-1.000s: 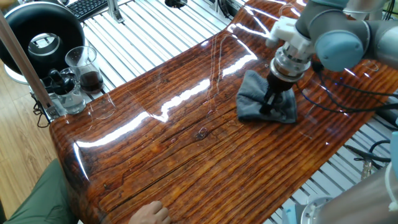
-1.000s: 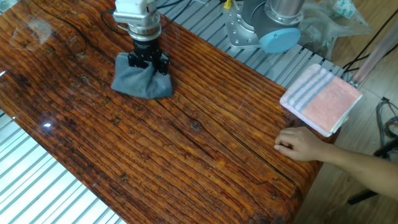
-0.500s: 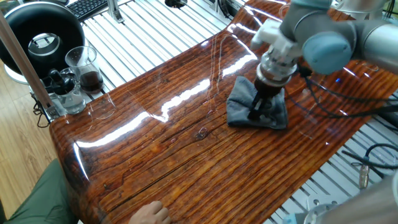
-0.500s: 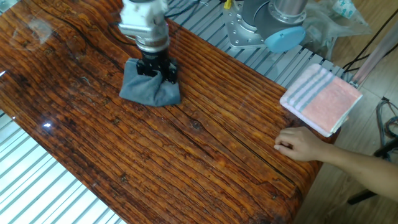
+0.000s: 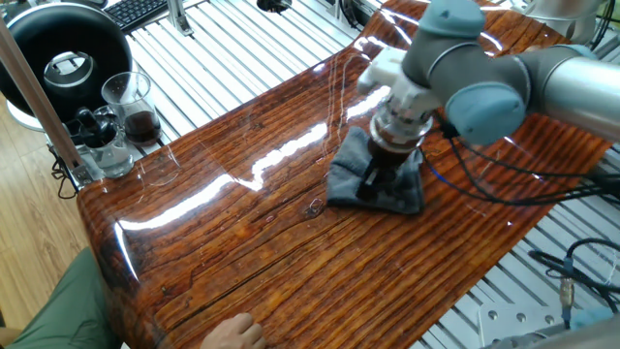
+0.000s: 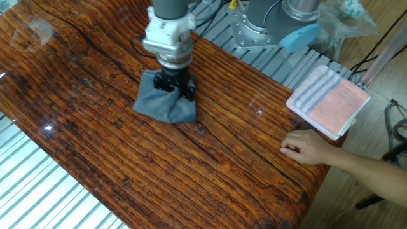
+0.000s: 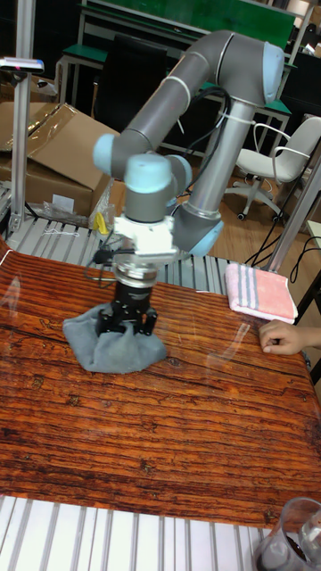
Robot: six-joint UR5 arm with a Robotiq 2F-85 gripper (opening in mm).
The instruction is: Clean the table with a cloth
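- Glossy wood-grain table (image 6: 95, 146) sits on a slatted metal frame (image 6: 38, 191).
- Blue-grey cloth (image 6: 164, 105) lies bunched near the table's middle.
- Gripper (image 6: 176, 87) presses down, pinching the cloth's top.
- Striped pink towel (image 6: 328, 100) lies well apart from the cloth, beside a person's hand (image 6: 308, 147).

This is a robotics lab or workshop. A grey industrial arm (image 7: 214, 98) is bolted to a slatted aluminium frame (image 5: 242, 53) around the glossy wooden surface (image 6: 95, 140), with loose cables (image 5: 581, 257) at 4 o'clock. Behind stand a green-topped workbench (image 7: 192, 22), an open cardboard box (image 7: 49, 147), an office chair (image 7: 285, 156) and, at 11 o'clock, a keyboard (image 5: 136, 10).
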